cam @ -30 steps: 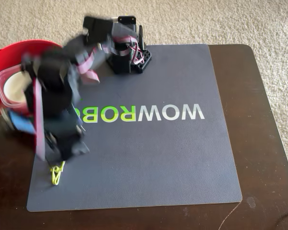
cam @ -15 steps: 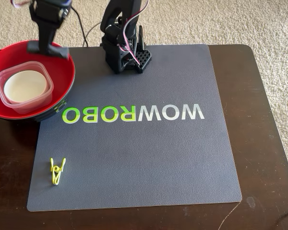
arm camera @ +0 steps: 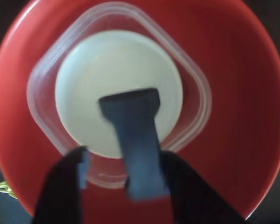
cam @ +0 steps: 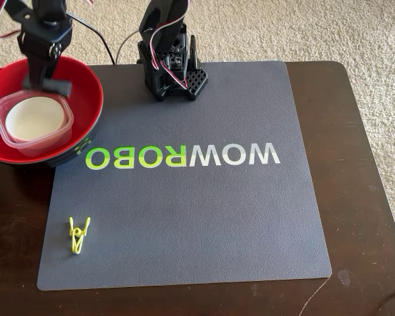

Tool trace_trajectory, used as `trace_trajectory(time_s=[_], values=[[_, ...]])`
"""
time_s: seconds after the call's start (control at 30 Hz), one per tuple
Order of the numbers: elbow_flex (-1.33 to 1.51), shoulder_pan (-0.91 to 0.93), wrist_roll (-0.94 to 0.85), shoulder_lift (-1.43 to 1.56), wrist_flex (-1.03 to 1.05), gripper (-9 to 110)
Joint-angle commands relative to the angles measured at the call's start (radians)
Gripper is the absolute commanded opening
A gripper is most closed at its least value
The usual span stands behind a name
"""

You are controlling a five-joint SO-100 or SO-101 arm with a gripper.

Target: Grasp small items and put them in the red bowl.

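Note:
The red bowl [cam: 85, 99] [arm camera: 242, 93] sits at the table's left edge in the fixed view. A clear square container [cam: 62, 128] [arm camera: 196, 88] lies in it, with the small white bowl [cam: 33, 118] [arm camera: 116, 70] nested inside. My gripper [cam: 45, 78] [arm camera: 125, 156] hangs over the bowl's far side. The wrist view shows its jaws apart. The black buckle [cam: 49, 85] [arm camera: 133, 121] is blurred between them, with a gap on its left side. The yellow-green clip [cam: 78, 235] [arm camera: 2, 188] lies on the mat's near left corner.
A grey mat [cam: 204, 210] with green and white lettering covers most of the dark wooden table [cam: 362, 164]. The arm's black base [cam: 171, 69] stands at the mat's far edge. Beige carpet surrounds the table.
The gripper has swung from low over the clip up to the bowl, then moved left and lower over the bowl's inside. The buckle now shows a gap beside it.

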Motion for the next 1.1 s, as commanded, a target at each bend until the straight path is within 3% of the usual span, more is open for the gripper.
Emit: trace_trajectory(time_s=[0.0,0.2,0.37,0.5,0.57,0.73,0.83,0.93,1.07], values=[[-0.035,-0.029,0.012,0.006,0.017,28],[-0.38,-0.232,-0.069,0.02,0.437,31],[-0.611,-0.508,-0.222,-0.086,0.442,30],[-0.937,-0.523,-0.258,-0.454,0.439,29],[-1.124,-0.518,-0.213,-0.667,0.437,29],[-1.459,-0.548,0.207,-1.086,0.431,31],[-1.816,-0.558,0.341,-1.367,0.431,31],[-2.063,-0.581,0.348,-1.557,0.433,31],[-2.036,-0.629,0.092,-1.552,0.442,31]])
